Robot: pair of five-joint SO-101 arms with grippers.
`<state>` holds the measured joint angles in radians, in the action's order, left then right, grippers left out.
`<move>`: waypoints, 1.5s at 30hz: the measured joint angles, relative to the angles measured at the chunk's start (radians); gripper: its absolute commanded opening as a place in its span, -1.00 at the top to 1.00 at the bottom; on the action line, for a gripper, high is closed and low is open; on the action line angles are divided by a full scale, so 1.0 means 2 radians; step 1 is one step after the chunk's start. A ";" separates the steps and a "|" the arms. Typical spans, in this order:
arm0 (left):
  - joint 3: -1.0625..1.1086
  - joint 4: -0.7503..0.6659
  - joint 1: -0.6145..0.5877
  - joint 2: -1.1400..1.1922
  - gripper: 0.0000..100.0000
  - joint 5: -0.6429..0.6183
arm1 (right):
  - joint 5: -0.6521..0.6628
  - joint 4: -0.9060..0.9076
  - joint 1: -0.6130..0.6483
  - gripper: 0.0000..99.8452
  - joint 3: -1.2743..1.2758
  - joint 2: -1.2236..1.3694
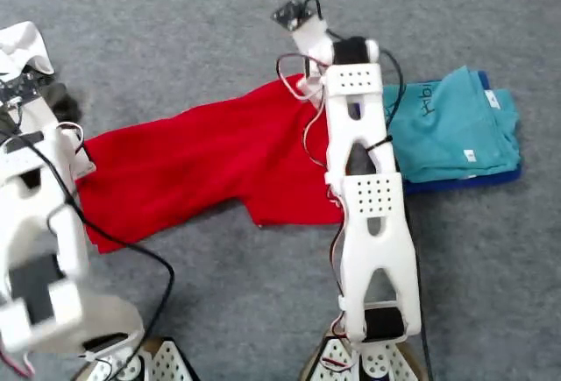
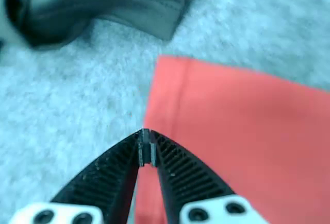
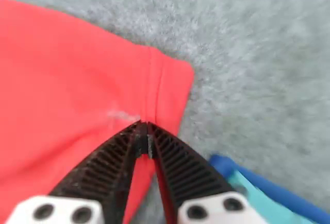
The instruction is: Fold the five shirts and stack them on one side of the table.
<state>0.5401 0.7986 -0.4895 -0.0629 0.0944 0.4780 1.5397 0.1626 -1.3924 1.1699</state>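
High view: one red shirt (image 1: 210,166) lies folded in half lengthwise across the middle of the grey table (image 1: 219,39), running from the left arm (image 1: 39,223) at its 9 o'clock end to the right arm (image 1: 368,206) at its 3 o'clock end. At 3 o'clock from the red shirt, just past the right arm, is a stack of two: one teal shirt (image 1: 447,127) folded on top of one blue shirt (image 1: 465,178), the blue showing as a rim along the stack's near and far-right edges. At about 10 o'clock from the red shirt, by the table's left edge, sit one dark shirt (image 1: 60,99) and one white cloth (image 1: 22,44), both crumpled; whether they touch I cannot tell. Left wrist view: left gripper (image 2: 146,149) is clenched, tips together on the hemmed edge of the red shirt, with red fabric running down between the jaws; the dark shirt lies well apart beyond the tips, bare grey table between. Right wrist view: right gripper (image 3: 143,141) is likewise clenched, pinching the red shirt at its stitched hem near a corner; the blue and teal stack sits near that corner, apart from it. Count: five cloth items, two arms, two grippers, both holding the same shirt.
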 measured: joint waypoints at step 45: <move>0.193 0.147 0.007 -0.286 0.96 0.091 | 0.025 0.021 -0.048 1.00 0.422 -0.271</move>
<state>0.9252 1.0917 -0.4757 -0.6352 0.2770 0.5286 1.5827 0.0675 -0.5485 0.6283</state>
